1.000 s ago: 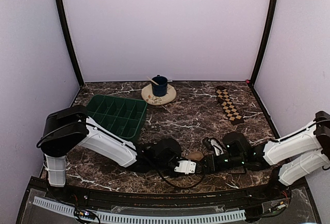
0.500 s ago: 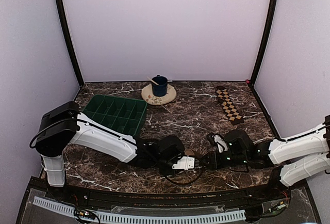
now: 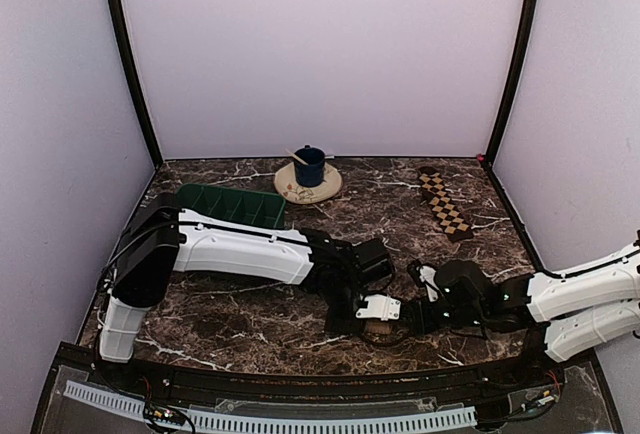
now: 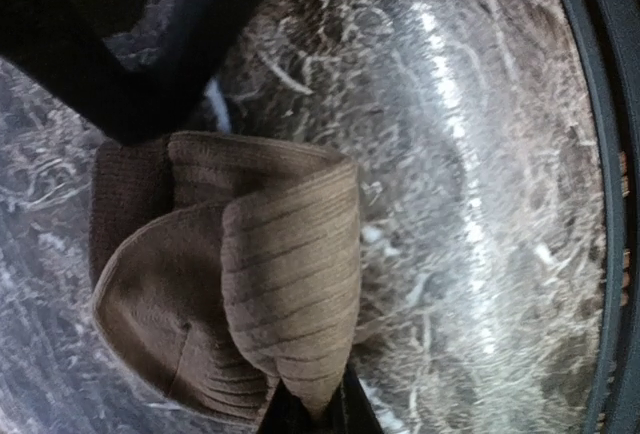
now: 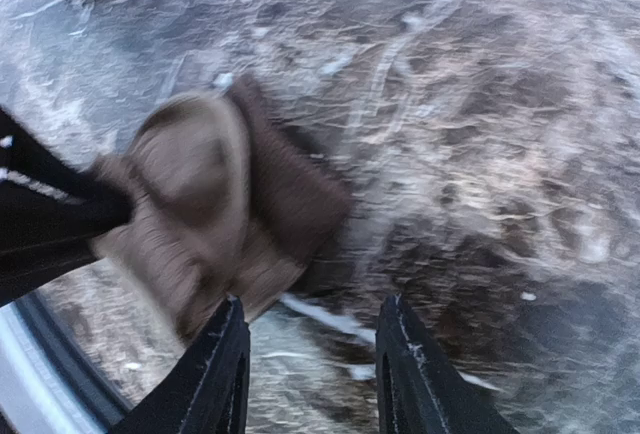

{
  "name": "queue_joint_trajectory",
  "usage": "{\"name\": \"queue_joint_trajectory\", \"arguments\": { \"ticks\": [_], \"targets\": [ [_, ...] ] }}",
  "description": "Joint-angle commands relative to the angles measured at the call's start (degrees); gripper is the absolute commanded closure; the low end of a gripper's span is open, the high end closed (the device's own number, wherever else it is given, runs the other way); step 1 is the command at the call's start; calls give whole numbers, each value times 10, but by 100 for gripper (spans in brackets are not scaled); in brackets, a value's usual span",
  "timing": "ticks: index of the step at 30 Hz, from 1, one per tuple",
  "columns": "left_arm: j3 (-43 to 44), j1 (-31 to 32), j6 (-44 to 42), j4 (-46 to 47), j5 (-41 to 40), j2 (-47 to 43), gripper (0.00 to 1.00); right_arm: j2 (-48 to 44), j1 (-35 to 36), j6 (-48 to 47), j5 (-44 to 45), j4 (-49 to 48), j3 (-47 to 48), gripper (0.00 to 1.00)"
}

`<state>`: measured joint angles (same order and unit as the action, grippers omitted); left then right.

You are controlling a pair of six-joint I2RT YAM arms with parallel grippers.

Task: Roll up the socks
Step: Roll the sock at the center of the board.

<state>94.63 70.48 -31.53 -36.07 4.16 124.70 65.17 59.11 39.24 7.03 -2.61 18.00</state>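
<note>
Right now the left hand (image 4: 312,406) is pinching the tan sock (image 4: 235,274), its two fingers closed tight on a ribbed fold at the bundle's near edge. The sock is sitting as a compact bundle on the worktop (image 3: 230,324), close to the front edge and a little right of centre. A ribbed layer is folding over a smoother, rounded part.

The right hand (image 5: 312,309) is hovering just beside it with its fingers standing roughly half apart and gripping nothing; only bare marble is showing between them. From that hand's own view the bundle is lying ahead and off to the left, outside the gap. A grip from this side would be calling for a small shift toward the sock first. The two hands are meeting at the bundle from opposite sides, with the left arm reaching far across from its base.

The checkered sock (image 3: 443,203) is lying flat and unrolled at the back right, well apart from both hands. Its long axis is running from the far wall toward the near right. It is lying on the right arm's side, so that arm is looking like the nearer one for it. By my reading, the tan sock is nearly finished and the checkered one is waiting untouched.
</note>
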Motion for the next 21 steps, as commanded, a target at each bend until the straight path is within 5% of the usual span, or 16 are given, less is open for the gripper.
{"name": "queue_joint_trajectory", "arguments": {
  "ticks": [1,21],
  "targets": [
    [37,-6,24,-160,112,60,100,-2,31,-6,72,25,1,60],
    [83,-64,52,-229,224,111,100,-32,150,61,199,94,14,61]
  ]
}}
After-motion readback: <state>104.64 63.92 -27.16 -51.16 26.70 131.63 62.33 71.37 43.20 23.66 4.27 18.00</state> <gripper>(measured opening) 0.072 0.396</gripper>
